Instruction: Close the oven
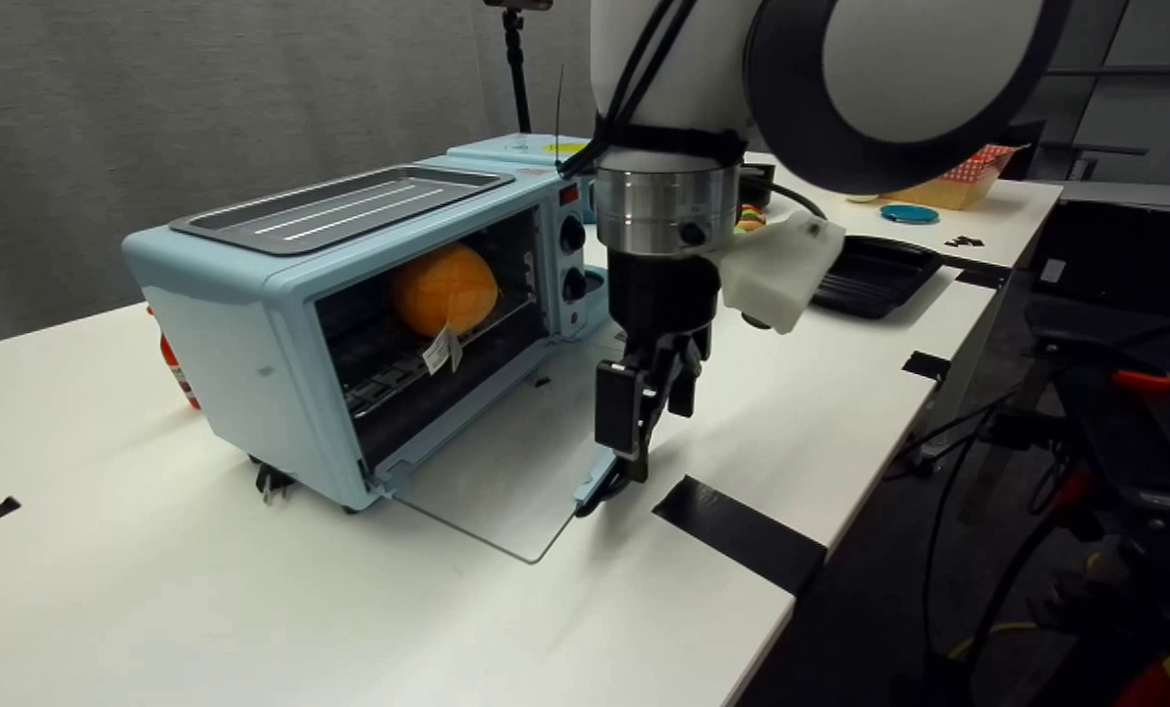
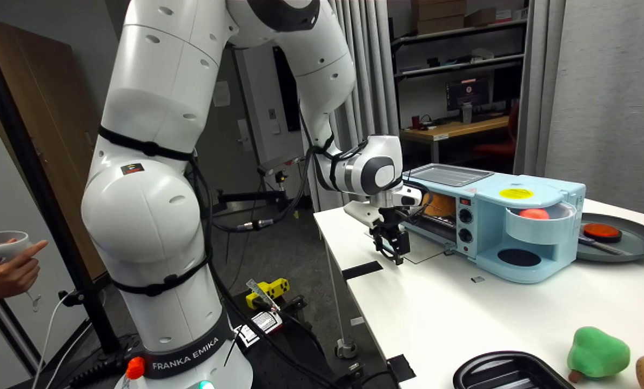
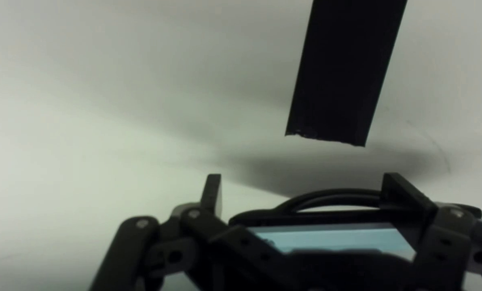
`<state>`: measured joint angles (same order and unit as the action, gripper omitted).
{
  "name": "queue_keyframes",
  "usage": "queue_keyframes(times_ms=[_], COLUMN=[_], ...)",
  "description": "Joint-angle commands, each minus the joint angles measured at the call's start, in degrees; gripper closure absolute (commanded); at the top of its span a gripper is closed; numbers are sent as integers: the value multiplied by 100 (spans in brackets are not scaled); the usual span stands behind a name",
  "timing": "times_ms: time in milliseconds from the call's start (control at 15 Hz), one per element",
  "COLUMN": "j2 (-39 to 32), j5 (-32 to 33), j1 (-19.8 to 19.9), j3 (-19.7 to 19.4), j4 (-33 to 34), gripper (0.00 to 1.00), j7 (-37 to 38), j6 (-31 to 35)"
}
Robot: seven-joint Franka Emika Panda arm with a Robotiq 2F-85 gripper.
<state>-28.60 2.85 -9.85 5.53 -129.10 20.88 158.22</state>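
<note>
gripper spread by handle of oven; knobs show only in both exterior views.

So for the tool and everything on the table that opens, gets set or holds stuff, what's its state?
Tool: open, at the door handle; touching or not, unclear.
Oven door: open, lowered.
Oven: holds a round orange object.
Oven knobs: settings too small to read.
Round light-blue container: red object showing inside.
Gray dish: holds a red-topped disc.
Black tray: right way up.
Basket: red-checked liner inside.
</note>
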Motion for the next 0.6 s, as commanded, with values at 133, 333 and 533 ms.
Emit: queue_keyframes(times_ms=[133, 333, 533], j2=[96, 313, 600], j5=[-283, -287, -244], j1=[-58, -83, -141], j3=[-59, -45, -55], j4=[-46, -218, -393], gripper=[0, 0, 0], j7=[-316, -363, -360], j6=[266, 343, 342])
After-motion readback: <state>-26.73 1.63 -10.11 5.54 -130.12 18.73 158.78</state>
